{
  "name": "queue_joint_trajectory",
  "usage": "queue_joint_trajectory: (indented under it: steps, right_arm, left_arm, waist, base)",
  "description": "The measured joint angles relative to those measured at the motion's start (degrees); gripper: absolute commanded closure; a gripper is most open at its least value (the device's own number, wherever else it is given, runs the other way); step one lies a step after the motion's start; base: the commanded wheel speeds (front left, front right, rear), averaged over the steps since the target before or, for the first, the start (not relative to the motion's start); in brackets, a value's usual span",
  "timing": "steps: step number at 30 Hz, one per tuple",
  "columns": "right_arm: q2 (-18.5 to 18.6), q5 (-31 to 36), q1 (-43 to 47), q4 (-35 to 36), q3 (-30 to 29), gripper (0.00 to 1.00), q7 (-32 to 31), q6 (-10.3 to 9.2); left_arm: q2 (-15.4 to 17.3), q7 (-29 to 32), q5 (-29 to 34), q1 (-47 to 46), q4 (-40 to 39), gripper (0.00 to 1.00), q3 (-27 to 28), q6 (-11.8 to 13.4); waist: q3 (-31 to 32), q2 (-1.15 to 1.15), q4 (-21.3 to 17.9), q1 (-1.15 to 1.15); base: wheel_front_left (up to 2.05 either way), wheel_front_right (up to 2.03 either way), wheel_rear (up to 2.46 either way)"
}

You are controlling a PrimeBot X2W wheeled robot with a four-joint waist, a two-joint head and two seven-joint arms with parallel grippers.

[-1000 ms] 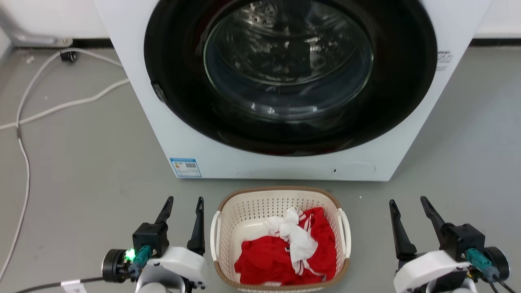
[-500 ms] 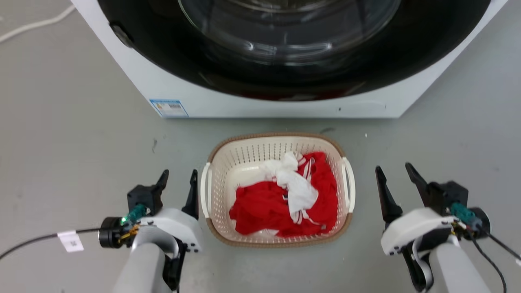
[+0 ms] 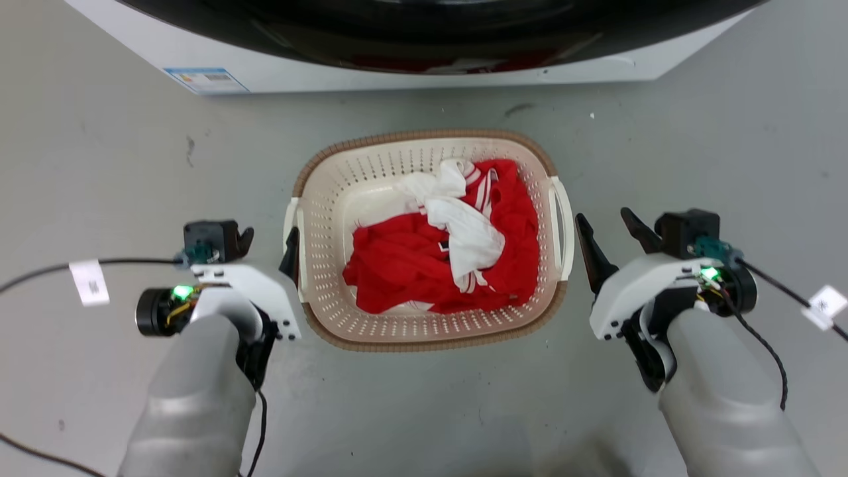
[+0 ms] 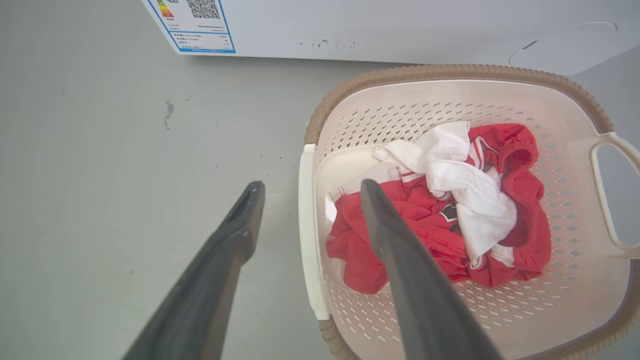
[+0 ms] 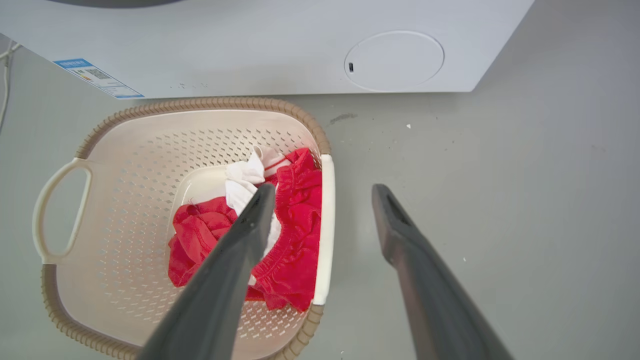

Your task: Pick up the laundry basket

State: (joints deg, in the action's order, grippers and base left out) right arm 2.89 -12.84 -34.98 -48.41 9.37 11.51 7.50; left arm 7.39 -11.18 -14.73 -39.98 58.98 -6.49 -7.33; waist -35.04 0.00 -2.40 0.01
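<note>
On floor [image 3: 99, 165] at washer's [image 3: 397, 73] 6 o'clock: L gripper [image 3: 270, 235], jaws spread, at 9 o'clock of laundry basket [image 3: 331, 199], which holds red clothes [image 3: 397, 265] w/ white garment [image 3: 464, 228]. R gripper [image 3: 603, 215], jaws spread, at 3 o'clock. Vs 0.5 s ago: head cam tilted down, R gripper nearer handle [image 3: 564, 225].

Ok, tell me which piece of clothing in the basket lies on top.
The white piece: it lies crumpled over the red one, which spreads out beneath it across the floor of the basket.
</note>
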Motion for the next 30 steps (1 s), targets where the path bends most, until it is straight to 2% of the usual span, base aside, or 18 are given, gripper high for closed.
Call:
queue_joint_trajectory:
  steps: [6, 11, 21, 30]
  right_arm:
    - [0.01, -4.91, -7.27, -7.33, 4.97, 0.0, -3.19, 0.0]
    - [0.0, -9.25, -11.96, -11.06, 10.26, 0.0, -6.97, 0.0]
    - [0.01, -16.44, -18.74, -16.1, 17.61, 0.0, -14.66, 0.0]
    - [0.01, -20.12, -22.18, -18.96, 21.28, 0.0, -16.35, 0.0]
  left_arm:
    - [0.92, 4.81, -4.1, -6.32, 3.21, 0.0, -4.05, -0.07]
    - [3.24, 9.25, -8.13, -9.78, 4.65, 0.0, -7.28, -0.07]
    - [6.01, 15.05, -14.68, -15.16, 5.03, 0.0, -12.73, -0.07]
    - [6.43, 17.15, -18.55, -17.44, 5.75, 0.0, -16.7, -0.07]
  waist:
    - [-4.03, 0.0, -0.71, 0.0]
    - [-6.65, 0.0, -1.26, 0.0]
    - [-11.33, 0.0, -2.12, 0.0]
    - [-14.41, 0.0, -1.89, 0.0]
  base:
    - [0.0, 0.0, 0.0]
    - [0.0, 0.0, 0.0]
    - [0.0, 0.0, 0.0]
    - [0.0, 0.0, 0.0]
